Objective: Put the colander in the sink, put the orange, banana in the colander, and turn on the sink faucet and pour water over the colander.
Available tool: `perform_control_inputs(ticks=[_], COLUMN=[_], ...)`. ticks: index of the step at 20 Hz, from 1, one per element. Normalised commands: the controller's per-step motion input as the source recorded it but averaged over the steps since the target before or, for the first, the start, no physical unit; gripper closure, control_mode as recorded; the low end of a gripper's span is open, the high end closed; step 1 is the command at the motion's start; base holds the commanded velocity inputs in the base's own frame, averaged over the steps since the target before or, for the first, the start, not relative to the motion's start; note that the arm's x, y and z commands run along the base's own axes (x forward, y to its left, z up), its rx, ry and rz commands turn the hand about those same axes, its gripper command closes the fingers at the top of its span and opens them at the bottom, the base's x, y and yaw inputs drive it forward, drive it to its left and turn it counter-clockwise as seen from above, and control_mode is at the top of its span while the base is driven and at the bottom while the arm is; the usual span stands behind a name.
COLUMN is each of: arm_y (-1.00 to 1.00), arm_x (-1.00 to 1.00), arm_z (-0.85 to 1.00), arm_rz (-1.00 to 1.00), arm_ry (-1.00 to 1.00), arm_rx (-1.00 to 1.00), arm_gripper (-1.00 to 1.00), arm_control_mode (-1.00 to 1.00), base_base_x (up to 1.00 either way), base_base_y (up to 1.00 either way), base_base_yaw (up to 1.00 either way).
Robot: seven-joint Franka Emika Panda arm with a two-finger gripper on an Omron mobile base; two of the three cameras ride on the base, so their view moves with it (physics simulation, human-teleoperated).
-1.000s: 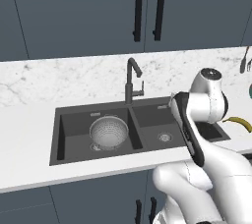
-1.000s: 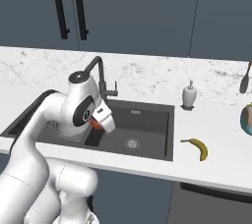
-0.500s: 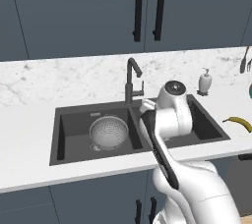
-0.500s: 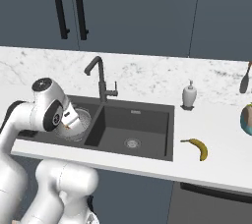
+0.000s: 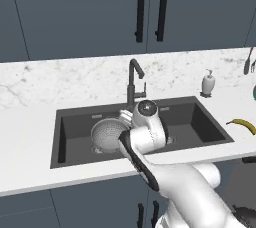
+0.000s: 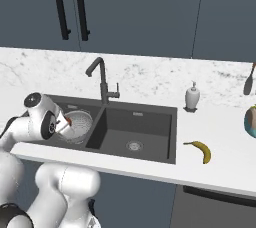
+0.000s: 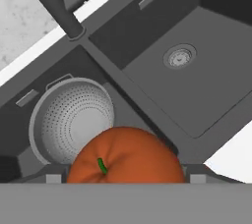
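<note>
Marble tabletop (image 6: 150, 79), dark sink (image 7: 206, 85) — colander (image 7: 74, 120) sits in the left basin, banana (image 6: 200, 149) lies right of the sink. Tool (image 7: 123, 181) grips the orange (image 7: 123, 156) just beside the colander rim. Risk — released off-centre, the fruit may strike the rim and roll into the basin.

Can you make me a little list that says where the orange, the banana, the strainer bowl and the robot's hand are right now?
orange: held between the gripper's fingers, above the sink
gripper: closed on the orange, over the left basin beside the colander
colander: upright in the left basin, nothing inside it
banana: lying on the counter right of the sink
sink: right basin bare, drain visible
sink faucet: behind the divider, no water running
</note>
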Motion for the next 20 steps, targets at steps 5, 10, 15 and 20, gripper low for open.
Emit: perform_control_inputs(ticks=[5,10,15,20], arm_y=[0.23,0.47,0.59,0.03], arm_x=[0.98,0.82,0.32,0.07], arm_z=[-0.01,-0.05,-0.31,-0.63], arm_rz=[0.0,0.0,-0.04,-0.03], arm_ry=[0.24,0.3,0.01,-0.07], arm_rx=[0.0,-0.01,-0.01,0.0], arm_gripper=[1.0,1.0,1.0,1.0], arm_control_mode=[-1.0,-1.0,-1.0,-1.0], base_base_x=[0.0,0.0,0.0,0.0], base_base_y=[0.0,0.0,0.0,0.0], base_base_yaw=[0.0,0.0,0.0,0.0])
